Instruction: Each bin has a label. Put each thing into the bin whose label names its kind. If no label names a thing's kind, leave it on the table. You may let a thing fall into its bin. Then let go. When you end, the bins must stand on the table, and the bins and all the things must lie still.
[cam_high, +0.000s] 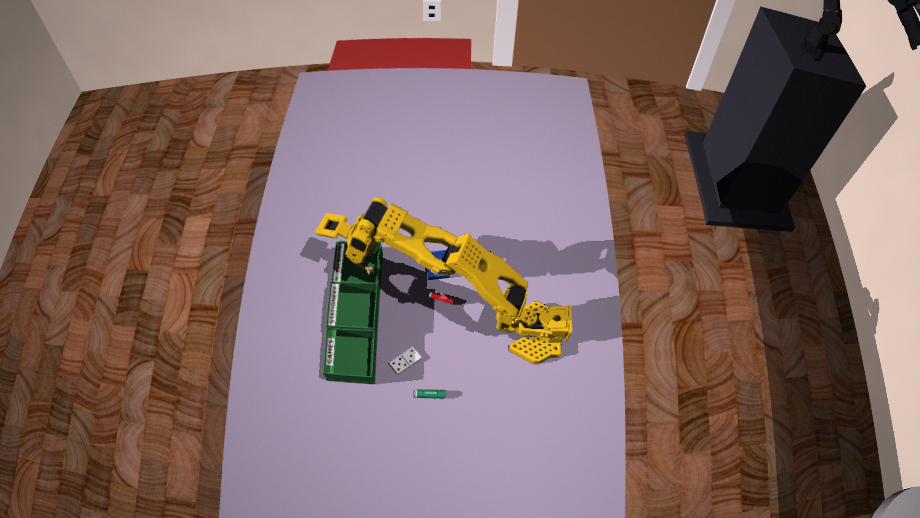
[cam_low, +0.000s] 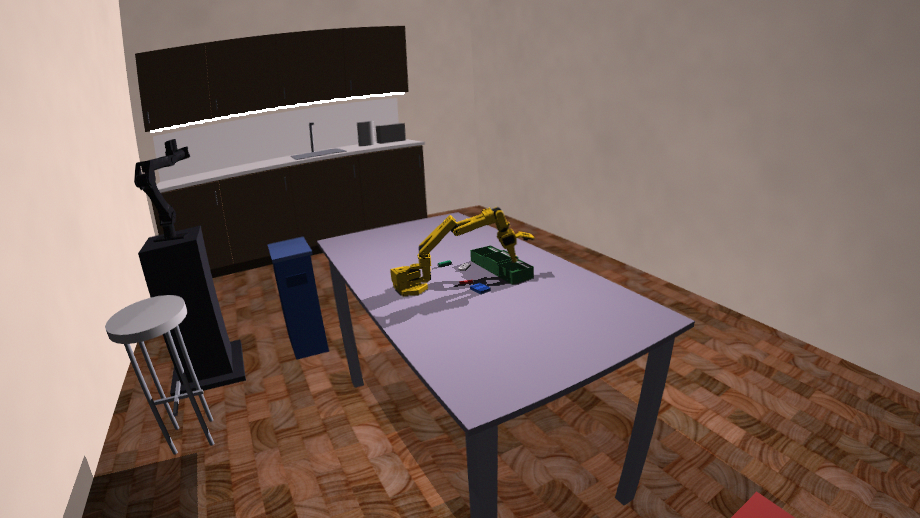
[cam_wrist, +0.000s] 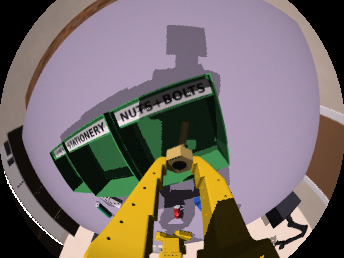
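My gripper (cam_wrist: 179, 161) (cam_low: 514, 257) is shut on a brass hex nut (cam_wrist: 172, 151), over the nuts+bolts bin (cam_wrist: 165, 102). A brown shaft (cam_wrist: 184, 131), apparently a bolt's, shows inside that bin, partly hidden behind the nut. The stationery bin (cam_high: 332, 304) (cam_wrist: 86, 136) and games bin (cam_high: 330, 351) join it in one green row. A white domino (cam_high: 404, 360) lies beside the games bin. A green cylinder (cam_high: 429, 393) lies near the domino. A red cylinder (cam_high: 442, 297) (cam_wrist: 177, 212) and a blue object (cam_high: 438, 275) (cam_low: 480, 288) lie between the bins and the arm's base.
The yellow arm (cam_high: 492, 276) reaches across the table (cam_high: 450, 141) from its base and partly hides the blue object in the top view. The bin row's walls stand close around and beside the gripper. A stool (cam_low: 146, 318) and a blue floor bin (cam_low: 299, 302) stand off the table.
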